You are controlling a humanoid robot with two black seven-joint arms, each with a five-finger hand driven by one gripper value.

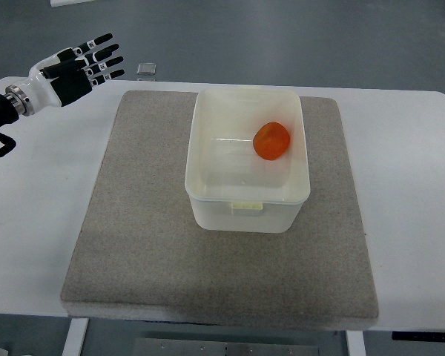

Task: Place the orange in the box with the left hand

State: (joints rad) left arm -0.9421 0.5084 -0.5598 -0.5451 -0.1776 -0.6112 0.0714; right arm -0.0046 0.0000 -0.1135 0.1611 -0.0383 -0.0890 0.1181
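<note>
Already the orange (271, 140) lies in the box (208, 159), well apart from the left hand's (73, 70) spread, empty fingers (104, 55).

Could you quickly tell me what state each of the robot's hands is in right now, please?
Left hand: open, fingers spread, holding nothing; the orange lies in the box.
Right hand: not in view.
</note>
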